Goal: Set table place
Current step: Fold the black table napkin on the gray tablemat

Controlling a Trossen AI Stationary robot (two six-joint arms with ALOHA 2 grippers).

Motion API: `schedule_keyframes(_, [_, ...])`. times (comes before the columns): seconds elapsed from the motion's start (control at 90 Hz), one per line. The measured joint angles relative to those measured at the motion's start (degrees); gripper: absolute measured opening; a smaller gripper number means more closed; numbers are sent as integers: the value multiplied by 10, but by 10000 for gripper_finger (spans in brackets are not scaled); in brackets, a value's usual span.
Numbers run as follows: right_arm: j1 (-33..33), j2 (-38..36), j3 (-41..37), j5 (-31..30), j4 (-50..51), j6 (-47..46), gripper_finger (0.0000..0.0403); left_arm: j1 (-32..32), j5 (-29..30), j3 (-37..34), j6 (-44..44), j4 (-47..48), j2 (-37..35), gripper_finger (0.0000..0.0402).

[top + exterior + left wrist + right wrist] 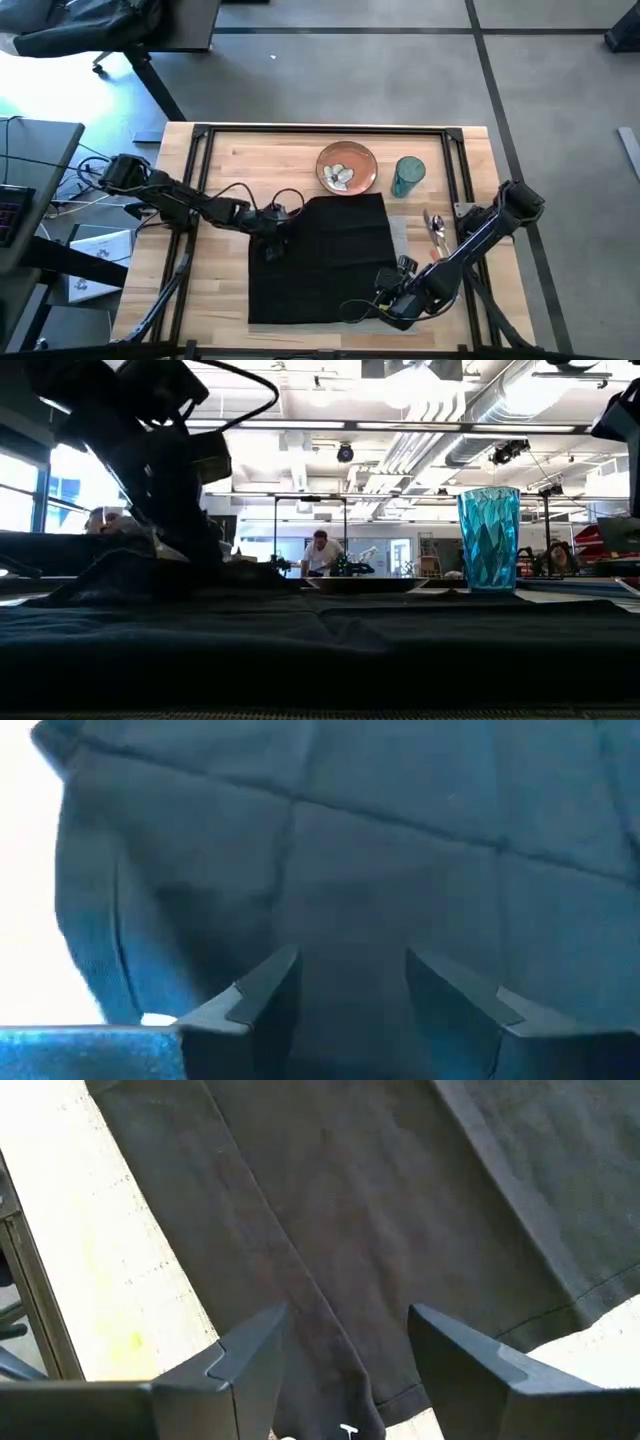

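A black cloth napkin (320, 262) lies spread wide on the wooden table (220, 290). It covers most of the grey placemat, which shows only as a strip (401, 236) along the napkin's right edge. The orange-brown plate (347, 168) sits at the napkin's far edge. Cutlery (436, 228) lies on the table to the right of the placemat. My left gripper (345, 992) is open low over the napkin's left part, where the cloth rises in a bunch (130, 565). My right gripper (345, 1365) is open over the napkin's near right corner. My left gripper points down at the napkin near its left edge (340, 910) with the cloth below its open fingers. Whether the fingertips touch the cloth, I cannot tell. My right gripper hovers over the napkin's hem (330, 1330). I cannot tell whether it touches the cloth.
A blue-green faceted cup (408, 176) stands upright to the right of the plate. Black frame rails (200, 160) run along the table's edges. Bare wood shows left of the napkin (110, 1270). A person (320, 552) stands far off in the room behind.
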State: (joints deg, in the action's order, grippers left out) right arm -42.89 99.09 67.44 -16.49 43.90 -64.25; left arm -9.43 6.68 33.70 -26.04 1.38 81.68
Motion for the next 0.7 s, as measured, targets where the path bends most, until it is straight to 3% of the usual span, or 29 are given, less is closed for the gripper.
schedule_keyframes(0.322, [0,0,0,4,0,-1,195,24,176,70,-49,335,-153,164])
schedule_keyframes(0.478, [0,0,0,2,1,1,195,50,143,43,-123,466,-183,164])
schedule_keyframes(0.7, [0,0,0,-26,0,17,195,50,89,-33,-148,388,-157,164])
